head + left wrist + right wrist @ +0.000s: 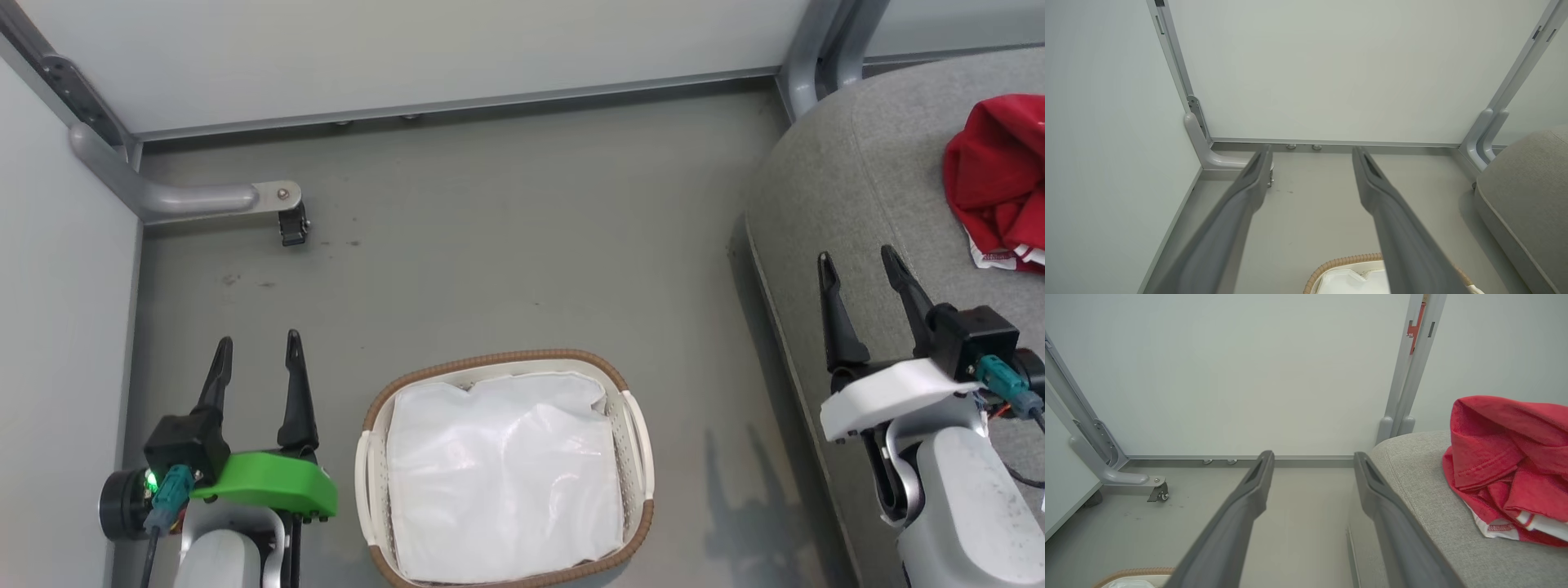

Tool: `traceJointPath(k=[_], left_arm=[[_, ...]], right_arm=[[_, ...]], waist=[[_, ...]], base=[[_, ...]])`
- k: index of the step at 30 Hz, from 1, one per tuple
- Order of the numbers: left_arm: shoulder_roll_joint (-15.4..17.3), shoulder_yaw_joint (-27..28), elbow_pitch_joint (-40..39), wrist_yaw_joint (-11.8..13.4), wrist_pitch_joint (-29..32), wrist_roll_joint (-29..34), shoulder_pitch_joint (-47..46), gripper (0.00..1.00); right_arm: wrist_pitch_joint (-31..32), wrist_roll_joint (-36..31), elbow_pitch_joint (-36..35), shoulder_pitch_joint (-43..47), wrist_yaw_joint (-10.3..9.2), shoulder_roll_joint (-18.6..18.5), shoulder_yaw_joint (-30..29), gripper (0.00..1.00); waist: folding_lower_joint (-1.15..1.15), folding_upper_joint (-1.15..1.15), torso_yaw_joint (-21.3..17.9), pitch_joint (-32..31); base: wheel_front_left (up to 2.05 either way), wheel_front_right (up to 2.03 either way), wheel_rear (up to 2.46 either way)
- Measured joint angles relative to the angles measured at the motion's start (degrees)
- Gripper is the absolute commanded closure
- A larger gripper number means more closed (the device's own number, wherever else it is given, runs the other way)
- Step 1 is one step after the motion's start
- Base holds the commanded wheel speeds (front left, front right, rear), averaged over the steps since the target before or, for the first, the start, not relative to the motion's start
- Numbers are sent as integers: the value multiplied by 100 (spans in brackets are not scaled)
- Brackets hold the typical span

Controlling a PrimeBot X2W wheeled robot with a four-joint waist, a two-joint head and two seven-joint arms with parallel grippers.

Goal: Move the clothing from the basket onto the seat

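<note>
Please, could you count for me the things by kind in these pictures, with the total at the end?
Pincers: 2, the left pincer and the right pincer, both open.
Baskets: 1, the basket with a brown rim.
Basket liners: 1, the white liner inside it.
Seats: 1, the grey seat.
Clothing heaps: 1, the red clothing on the seat; garments within cannot be told apart.
Total: 6.

Clothing (pixel 998 175): red crumpled heap, white panel and striped trim at its near edge, lying on the seat (pixel 857 163), ahead-right of the right gripper (pixel 857 257) jaws, clear of them. Seat: grey cushion, rounded edge below those jaws. Basket (pixel 506 358): upright, white liner (pixel 502 474) inside, just right of the left gripper (pixel 259 343), behind its jaw tips.
</note>
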Motion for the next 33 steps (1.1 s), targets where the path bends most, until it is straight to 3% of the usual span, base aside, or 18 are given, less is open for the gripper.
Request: traceJointPath(k=[22, 23, 28, 33], left_arm=[[-3, -69, -162, -51, 0, -294, 1223, 0], [-3, -68, -162, -56, 0, -309, 1251, 100], [-27, -78, 86, -56, 27, -328, 1288, 100], [-31, -16, 97, -58, 175, -804, 1289, 100]], right_arm=[[0, 119, 93, 1275, 0, 209, 18, 0], [1, 119, 96, 1296, 0, 211, 13, 100], [27, 134, 325, 1395, 0, 297, 18, 100], [202, 637, 341, 1408, 0, 311, -32, 100]], waist=[[0, 0, 161, -983], [0, 0, 166, -1002], [0, 0, 169, -1009], [0, 0, 173, -1017]], base=[[0, 0, 0], [0, 0, 0], [0, 0, 0], [0, 0, 0]])
